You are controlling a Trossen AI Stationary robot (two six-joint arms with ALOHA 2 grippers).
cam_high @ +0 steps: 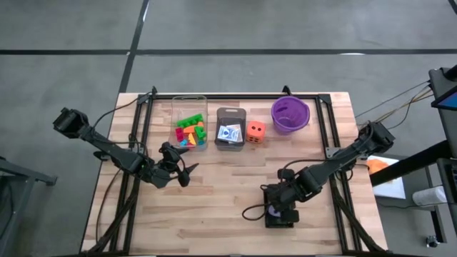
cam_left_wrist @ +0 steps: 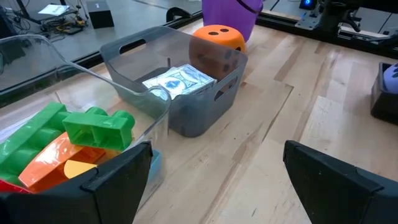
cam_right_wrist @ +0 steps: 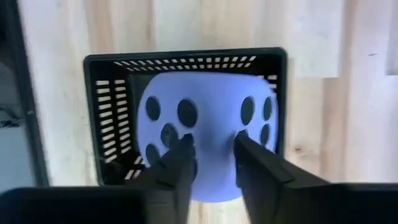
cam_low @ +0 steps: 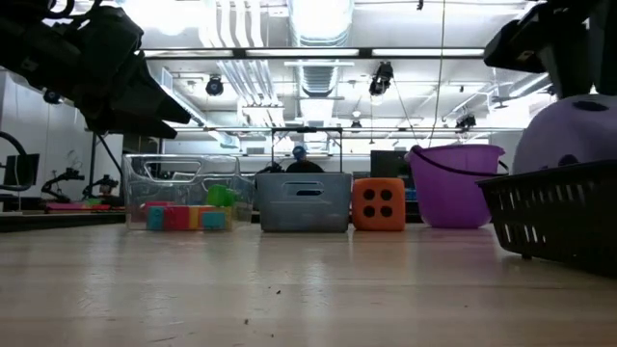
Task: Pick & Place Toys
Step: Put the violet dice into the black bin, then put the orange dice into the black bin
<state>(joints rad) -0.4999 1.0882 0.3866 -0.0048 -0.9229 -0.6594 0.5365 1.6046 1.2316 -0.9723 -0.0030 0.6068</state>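
Low view: wooden table [cam_low: 289,289], bright workshop behind; right end effector [cam_right_wrist: 211,158] narrowly parted, perhaps touching purple die [cam_right_wrist: 205,124].

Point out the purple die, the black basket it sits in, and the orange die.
purple die [cam_right_wrist: 205,118]: right wrist view, its dotted upper face.
black basket [cam_right_wrist: 186,61]: right wrist view, the slotted far wall.
orange die [cam_high: 256,131]: high view, its top face, beside the grey bin.

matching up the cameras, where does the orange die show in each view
High view: orange die right of the grey bin.
Low view: centre, right of that bin.
Left wrist view: behind the bin.
Right wrist view: not in it.
Shared landmark: the grey bin.
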